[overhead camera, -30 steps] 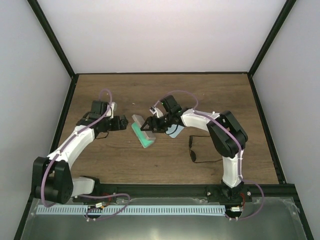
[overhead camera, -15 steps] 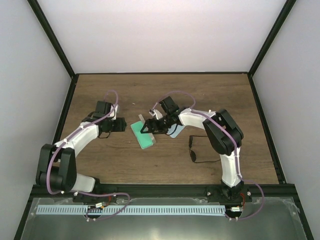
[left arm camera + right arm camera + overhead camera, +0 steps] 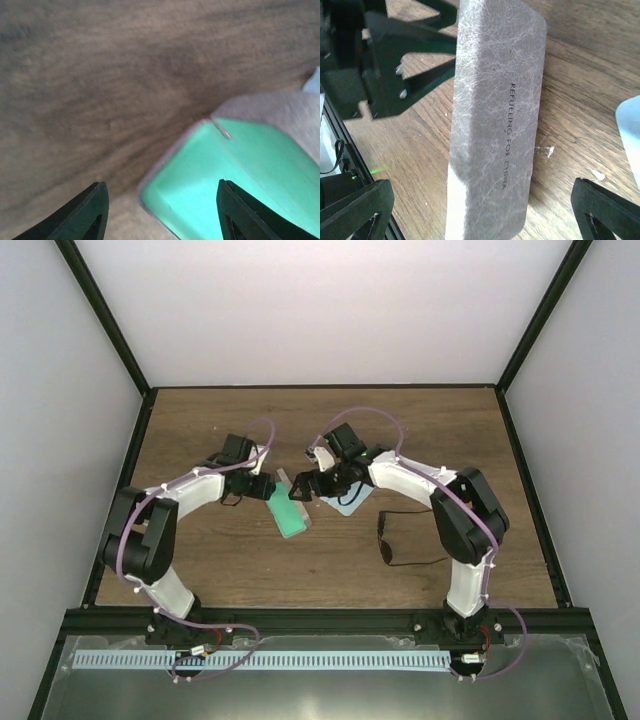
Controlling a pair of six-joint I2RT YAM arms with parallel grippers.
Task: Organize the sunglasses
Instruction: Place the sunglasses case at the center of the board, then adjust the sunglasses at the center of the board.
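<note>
Sunglasses (image 3: 384, 532) untouched; left and right jaws wide apart (both at the case (image 3: 291, 515)).

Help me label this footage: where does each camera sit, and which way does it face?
Top external: above and behind the bases, looking down at the wooden table; both arms show, plus the sunglasses.
Left wrist: on the left arm, facing the green inside of the case; the open left pincer frames the bottom.
Right wrist: on the right arm, facing the case's grey lid; the open right pincer frames the bottom corners.
Shared: all three show the case; the right wrist view also catches the left pincer.
</note>
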